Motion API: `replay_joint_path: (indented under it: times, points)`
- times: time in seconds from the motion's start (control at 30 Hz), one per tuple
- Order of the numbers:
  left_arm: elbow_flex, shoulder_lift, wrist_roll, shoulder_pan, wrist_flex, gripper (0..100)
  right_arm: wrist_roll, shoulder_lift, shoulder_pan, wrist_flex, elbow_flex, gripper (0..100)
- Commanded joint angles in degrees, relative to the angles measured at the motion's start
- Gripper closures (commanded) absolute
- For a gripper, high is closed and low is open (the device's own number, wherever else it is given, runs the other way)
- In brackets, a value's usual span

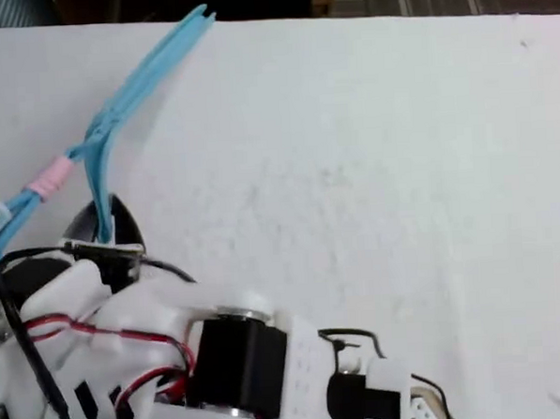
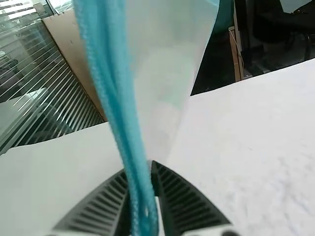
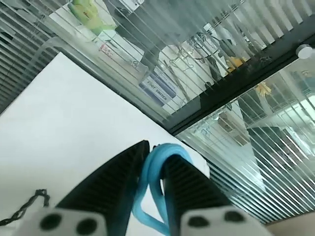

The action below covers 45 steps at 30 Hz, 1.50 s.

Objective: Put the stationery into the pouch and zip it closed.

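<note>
Three cameras, placed against the table (image 1: 372, 167).
The high one looks steeply down on it from close above. Both wrist ones ride low over it, facing outward past its edge. All share the blue pouch (image 1: 150, 68).

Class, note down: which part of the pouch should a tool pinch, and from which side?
The thick blue zip band along the edge of the pouch, approached from outside that edge and closing across its flat faces, as the left tool does. The band looks woven and firm; the clear wall beside it looks thin and would probably slip.
</note>
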Motion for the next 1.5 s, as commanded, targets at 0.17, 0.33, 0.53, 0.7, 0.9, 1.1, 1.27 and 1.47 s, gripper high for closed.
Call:
replay_joint_path:
  times: [0.17, 0.33, 0.53, 0.7, 0.9, 1.1, 1.27, 1.47]
  points:
    - [-9.58, 0.66, -0.35, -0.13, 3.96, 98, 0.35, -0.66, 20.26, -5.58, -1.32, 97.9]
    - [-16.70, 0.66, 0.00, 0.13, 5.45, 98, 0.18, -0.84, 25.10, -6.64, -1.41, 97.9]
    - [-25.49, 1.01, 0.09, 0.48, 6.95, 98, 0.00, -0.48, 24.22, -6.37, -0.88, 97.9]
    - [-21.01, 0.92, 0.09, 3.56, 12.40, 98, -4.31, 1.01, 24.04, -4.97, 1.23, 97.9]
    - [-7.91, 0.92, -0.35, 3.38, 8.70, 98, -6.51, 1.01, 18.59, -1.36, 1.14, 97.9]
    - [-1.23, 1.01, -0.35, 3.38, 3.60, 98, -6.42, 1.10, 9.71, 1.80, 1.14, 97.9]
    - [-0.88, 1.01, -0.35, 3.38, 9.32, 98, -6.33, 1.63, 5.58, 1.45, 1.76, 97.9]
    - [5.01, 1.01, 0.00, 3.38, 8.35, 98, -4.40, 3.03, 2.95, -2.33, 1.85, 97.9]
